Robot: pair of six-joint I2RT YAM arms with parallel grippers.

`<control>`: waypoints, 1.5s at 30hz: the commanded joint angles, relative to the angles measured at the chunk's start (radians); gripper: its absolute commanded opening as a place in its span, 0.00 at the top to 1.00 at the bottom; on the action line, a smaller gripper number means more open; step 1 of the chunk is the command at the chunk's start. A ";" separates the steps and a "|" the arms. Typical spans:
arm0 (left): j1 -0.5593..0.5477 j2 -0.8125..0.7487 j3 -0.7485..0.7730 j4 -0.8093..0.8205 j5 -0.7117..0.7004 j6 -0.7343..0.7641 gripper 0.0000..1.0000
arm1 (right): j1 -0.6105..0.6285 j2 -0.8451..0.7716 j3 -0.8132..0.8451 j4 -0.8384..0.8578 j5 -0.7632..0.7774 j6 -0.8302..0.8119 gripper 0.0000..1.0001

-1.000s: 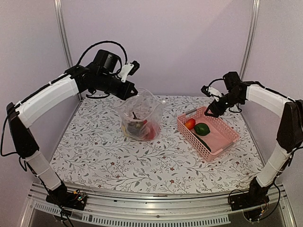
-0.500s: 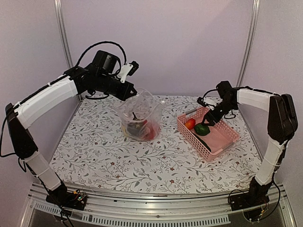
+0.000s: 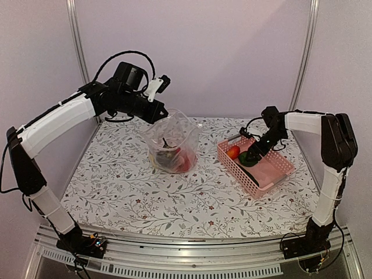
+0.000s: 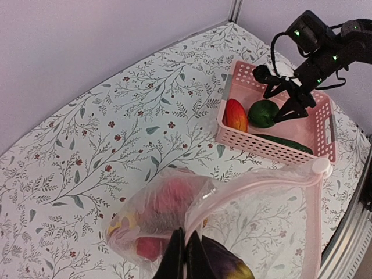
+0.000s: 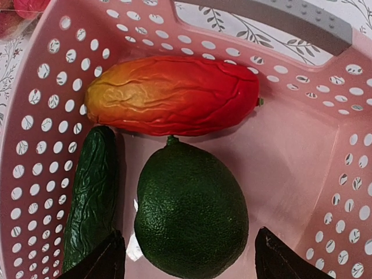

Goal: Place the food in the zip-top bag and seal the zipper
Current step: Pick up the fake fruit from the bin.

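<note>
My left gripper (image 3: 164, 116) is shut on the rim of the clear zip-top bag (image 3: 172, 142) and holds its mouth up. In the left wrist view the zipper (image 4: 261, 181) curves away from the shut gripper (image 4: 186, 256). Inside the bag lie red and yellow food and a dark purple eggplant (image 4: 224, 264). My right gripper (image 5: 189, 256) is open and low in the pink basket (image 5: 35, 116). Its fingertips (image 5: 99, 258) flank a round dark green fruit (image 5: 189, 209) without touching it. A red-orange pepper (image 5: 174, 96) and a cucumber (image 5: 93, 192) lie beside the fruit.
The basket (image 3: 273, 174) stands on the right of the floral tablecloth (image 3: 128, 192), with a grey handle (image 5: 290, 17) at its far end. Purple walls with metal posts (image 3: 75, 35) close the back and sides.
My right arm has moved straight down into the basket, and its jaws have spread wider around the green fruit. The left arm and the bag have not moved.
</note>
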State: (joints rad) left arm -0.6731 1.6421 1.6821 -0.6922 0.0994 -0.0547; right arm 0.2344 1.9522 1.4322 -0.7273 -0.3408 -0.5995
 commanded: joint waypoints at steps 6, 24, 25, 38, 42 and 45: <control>-0.006 -0.030 -0.009 0.011 0.012 -0.002 1.00 | -0.001 0.062 0.011 -0.007 -0.023 -0.008 0.25; -0.011 -0.040 -0.019 0.011 0.018 -0.007 1.00 | -0.001 -0.014 0.001 -0.037 0.000 0.006 0.52; -0.010 -0.042 -0.020 0.012 0.019 -0.007 1.00 | -0.001 -0.033 0.001 -0.044 0.005 0.007 0.52; -0.010 -0.033 -0.033 0.069 0.051 -0.028 1.00 | 0.116 -0.322 0.089 -0.148 -0.076 0.023 0.53; -0.010 -0.024 -0.023 0.069 0.062 -0.035 1.00 | 0.232 -0.379 0.161 -0.151 -0.091 -0.010 0.53; -0.010 -0.024 -0.026 0.069 0.064 -0.040 1.00 | 0.324 -0.384 0.256 -0.182 -0.095 -0.041 0.53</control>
State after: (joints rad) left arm -0.6743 1.6234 1.6527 -0.6468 0.1471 -0.0807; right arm 0.4644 1.6066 1.5814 -0.8661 -0.3992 -0.5999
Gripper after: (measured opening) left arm 0.005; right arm 0.545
